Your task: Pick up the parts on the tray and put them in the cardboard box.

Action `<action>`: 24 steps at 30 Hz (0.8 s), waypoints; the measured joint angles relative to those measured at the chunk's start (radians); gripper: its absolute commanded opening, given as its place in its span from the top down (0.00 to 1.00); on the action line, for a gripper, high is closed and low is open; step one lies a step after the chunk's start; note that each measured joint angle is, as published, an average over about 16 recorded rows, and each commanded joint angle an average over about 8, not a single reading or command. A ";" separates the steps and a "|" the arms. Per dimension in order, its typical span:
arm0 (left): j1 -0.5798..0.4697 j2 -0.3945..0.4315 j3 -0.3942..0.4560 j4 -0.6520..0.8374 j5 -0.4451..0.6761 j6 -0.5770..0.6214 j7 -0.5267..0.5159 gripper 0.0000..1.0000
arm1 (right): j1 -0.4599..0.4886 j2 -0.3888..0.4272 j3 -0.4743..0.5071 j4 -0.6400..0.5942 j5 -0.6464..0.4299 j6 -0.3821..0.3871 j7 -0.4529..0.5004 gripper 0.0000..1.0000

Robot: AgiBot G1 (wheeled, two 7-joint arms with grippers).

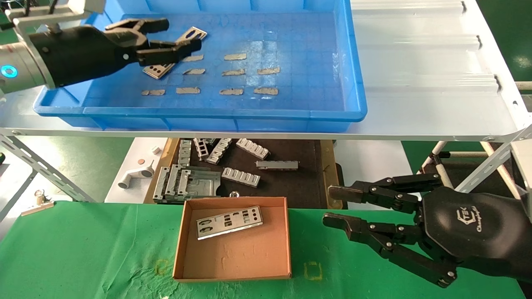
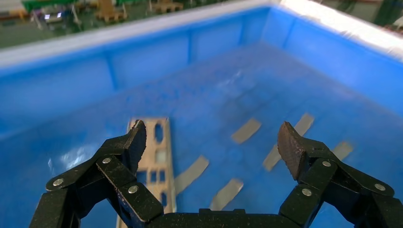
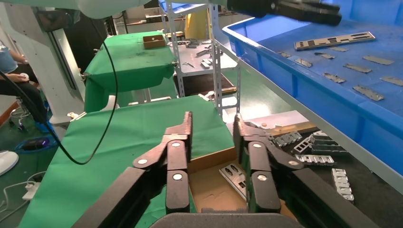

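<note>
The blue tray (image 1: 349, 62) sits on the raised white shelf. One silver part (image 1: 195, 33) lies slanted on its floor at the left. My left gripper (image 1: 183, 34) hovers open just above that part, holding nothing. In the left wrist view the part (image 2: 159, 142) lies under one finger (image 2: 133, 142) of the left gripper (image 2: 212, 130). The cardboard box (image 1: 232, 257) stands on the green cloth below, with another part (image 1: 229, 222) lying flat inside. My right gripper (image 1: 336, 205) waits open and empty to the right of the box. The right wrist view shows the box (image 3: 211, 159) and that part (image 3: 235, 173) beyond the right gripper (image 3: 212, 118).
Several tan tape strips (image 1: 235, 57) are stuck to the tray floor. Below the shelf, a dark mat (image 1: 291, 182) carries several grey ribbed brackets (image 1: 241, 176). Slanted metal shelf struts (image 1: 41, 168) stand at both sides. The green cloth (image 1: 83, 249) covers the low table.
</note>
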 measured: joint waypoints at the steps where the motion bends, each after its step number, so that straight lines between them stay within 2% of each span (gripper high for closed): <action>1: -0.012 0.008 0.005 0.025 0.009 -0.002 0.010 0.00 | 0.000 0.000 0.000 0.000 0.000 0.000 0.000 1.00; 6: -0.060 0.043 0.023 0.132 0.042 -0.017 0.074 0.00 | 0.000 0.000 0.000 0.000 0.000 0.000 0.000 1.00; 7: -0.068 0.050 0.025 0.150 0.046 -0.021 0.086 0.02 | 0.000 0.000 0.000 0.000 0.000 0.000 0.000 1.00; 10: -0.087 0.066 0.030 0.199 0.056 -0.030 0.122 0.25 | 0.000 0.000 0.000 0.000 0.000 0.000 0.000 1.00; 15: -0.108 0.085 0.032 0.263 0.063 -0.044 0.170 0.85 | 0.000 0.000 0.000 0.000 0.000 0.000 0.000 1.00; 17: -0.114 0.090 0.030 0.284 0.062 -0.047 0.185 0.96 | 0.000 0.000 0.000 0.000 0.000 0.000 0.000 1.00; 19: -0.119 0.093 0.028 0.303 0.060 -0.048 0.196 1.00 | 0.000 0.000 0.000 0.000 0.000 0.000 0.000 1.00; 24: -0.129 0.100 0.025 0.341 0.055 -0.049 0.217 1.00 | 0.000 0.000 0.000 0.000 0.000 0.000 0.000 1.00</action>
